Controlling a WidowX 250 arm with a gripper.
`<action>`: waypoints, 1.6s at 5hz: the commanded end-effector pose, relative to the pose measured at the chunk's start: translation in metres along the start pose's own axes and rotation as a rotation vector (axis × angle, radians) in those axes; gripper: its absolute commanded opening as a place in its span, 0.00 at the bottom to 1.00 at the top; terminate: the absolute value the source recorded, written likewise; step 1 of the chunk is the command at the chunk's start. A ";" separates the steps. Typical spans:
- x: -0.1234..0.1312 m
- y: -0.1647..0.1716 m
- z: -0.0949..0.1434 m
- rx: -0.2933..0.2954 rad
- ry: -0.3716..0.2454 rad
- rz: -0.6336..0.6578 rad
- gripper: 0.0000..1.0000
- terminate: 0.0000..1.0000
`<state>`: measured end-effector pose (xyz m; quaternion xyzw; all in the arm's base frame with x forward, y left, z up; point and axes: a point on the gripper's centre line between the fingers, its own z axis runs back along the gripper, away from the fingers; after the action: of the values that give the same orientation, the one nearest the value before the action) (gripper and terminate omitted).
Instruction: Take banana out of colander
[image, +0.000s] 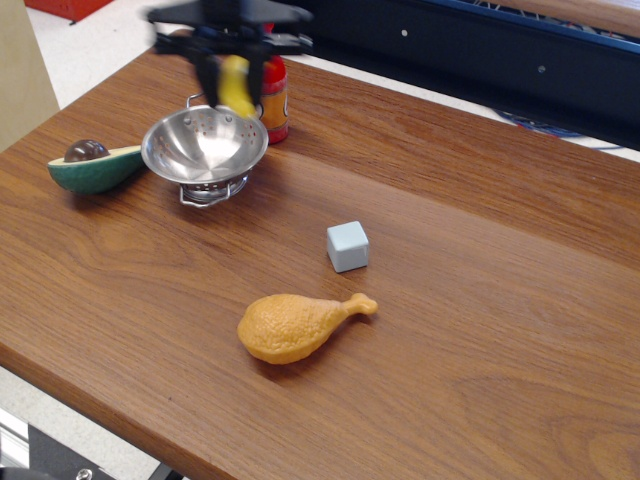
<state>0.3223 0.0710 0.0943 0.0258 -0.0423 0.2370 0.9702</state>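
Observation:
The steel colander (205, 150) stands on the wooden table at the back left, and its bowl holds nothing. My gripper (236, 85) is above the colander's far right rim, shut on the yellow banana (236, 88), which hangs between the fingers in the air. The gripper is blurred by motion. It partly hides the red bottle behind it.
A green avocado half (95, 166) lies left of the colander. A red sauce bottle (273, 100) stands just behind the colander's right side. A grey cube (347, 246) and an orange-tan drumstick (297, 325) lie on the table (480, 300) toward the middle and front.

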 end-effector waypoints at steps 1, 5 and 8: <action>0.000 -0.040 -0.005 -0.030 -0.028 0.017 0.00 0.00; 0.022 -0.064 -0.061 -0.033 -0.016 0.079 0.00 0.00; 0.028 -0.063 -0.059 -0.005 -0.019 0.096 1.00 0.00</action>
<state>0.3689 0.0286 0.0090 0.0298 -0.0174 0.2810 0.9591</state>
